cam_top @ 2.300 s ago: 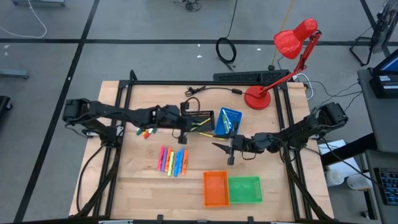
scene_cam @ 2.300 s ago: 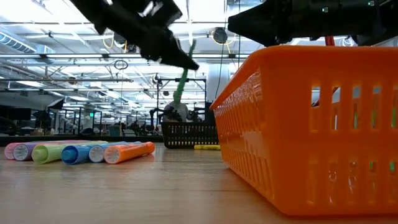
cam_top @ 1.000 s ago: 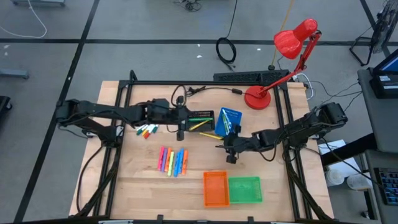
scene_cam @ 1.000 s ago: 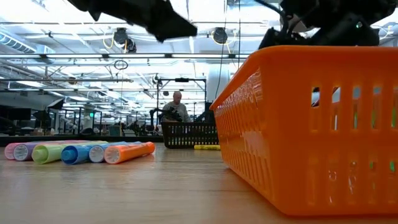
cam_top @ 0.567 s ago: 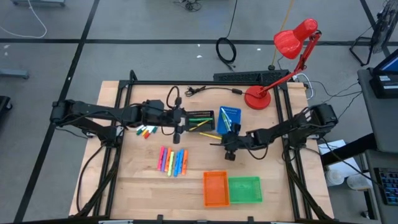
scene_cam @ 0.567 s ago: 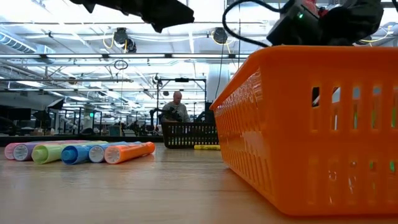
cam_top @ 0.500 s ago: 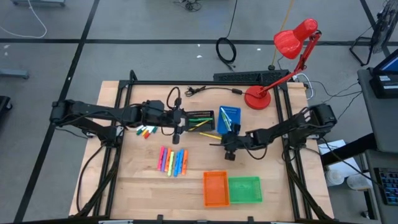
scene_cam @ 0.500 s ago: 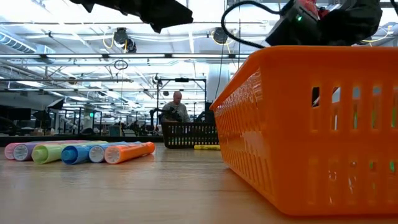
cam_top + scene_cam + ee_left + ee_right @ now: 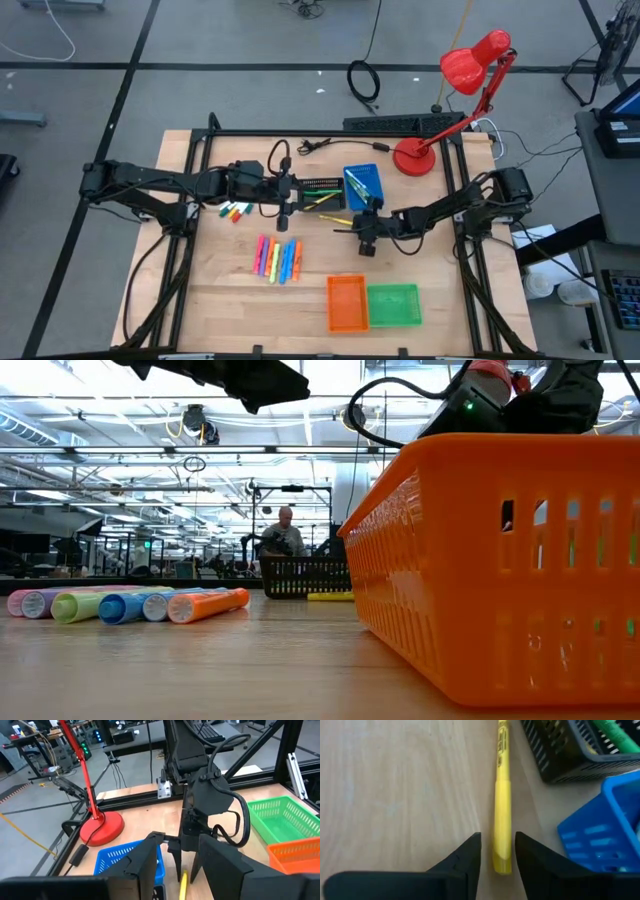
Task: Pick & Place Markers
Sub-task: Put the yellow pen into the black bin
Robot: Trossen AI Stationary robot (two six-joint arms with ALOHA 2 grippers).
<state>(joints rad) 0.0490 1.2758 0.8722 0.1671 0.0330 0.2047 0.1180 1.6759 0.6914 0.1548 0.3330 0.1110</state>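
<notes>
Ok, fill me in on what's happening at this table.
The right gripper is low over the table with its open fingers either side of a yellow marker lying beside the black tray and blue tray. The left gripper hangs near the black tray. More markers lie in a row mid-table.

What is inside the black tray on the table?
The black tray holds a green marker and, seen from above, something yellow. The left gripper covers its near corner, so the full count stays unclear.

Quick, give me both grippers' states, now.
Left gripper: open, empty, above the black tray.
Right gripper: open, fingers either side of the yellow marker on the table, not yet gripping.
</notes>
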